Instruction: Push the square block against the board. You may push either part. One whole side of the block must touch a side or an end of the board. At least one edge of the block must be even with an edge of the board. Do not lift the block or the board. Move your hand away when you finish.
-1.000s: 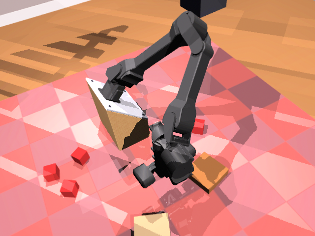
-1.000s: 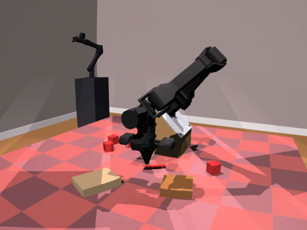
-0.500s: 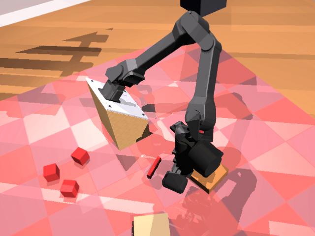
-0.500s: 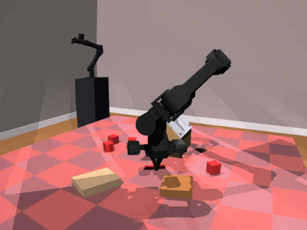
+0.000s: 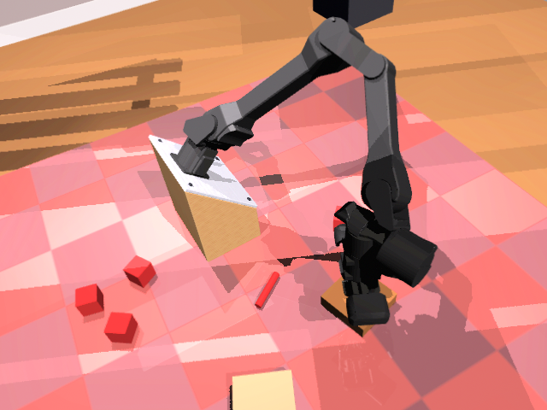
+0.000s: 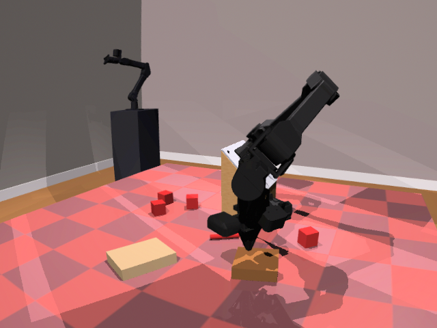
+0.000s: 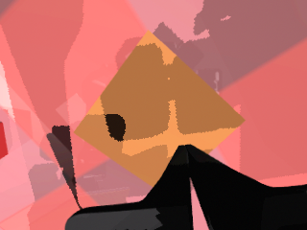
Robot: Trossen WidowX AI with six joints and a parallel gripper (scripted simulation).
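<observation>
The square block (image 5: 334,298) (image 6: 255,275) (image 7: 139,91) is a flat orange-brown piece lying on the checked mat. The board (image 5: 263,390) (image 6: 141,255) is a longer cream slab, also flat, cut off by the bottom edge in the top view. A wide gap separates them. My gripper (image 6: 248,248) (image 7: 184,147) is shut and empty, pointing down. Its tips appear at the block's far edge in the exterior view and over a lower edge in the wrist view; I cannot tell whether they touch it. In the top view the arm hides the tips and part of the block.
A red stick (image 5: 267,289) (image 6: 224,236) lies on the mat between the block and the wooden arm base (image 5: 229,229). A red cube (image 6: 308,237) stands beyond the block, mostly hidden in the top view. Three more red cubes stand together on the left side in the top view.
</observation>
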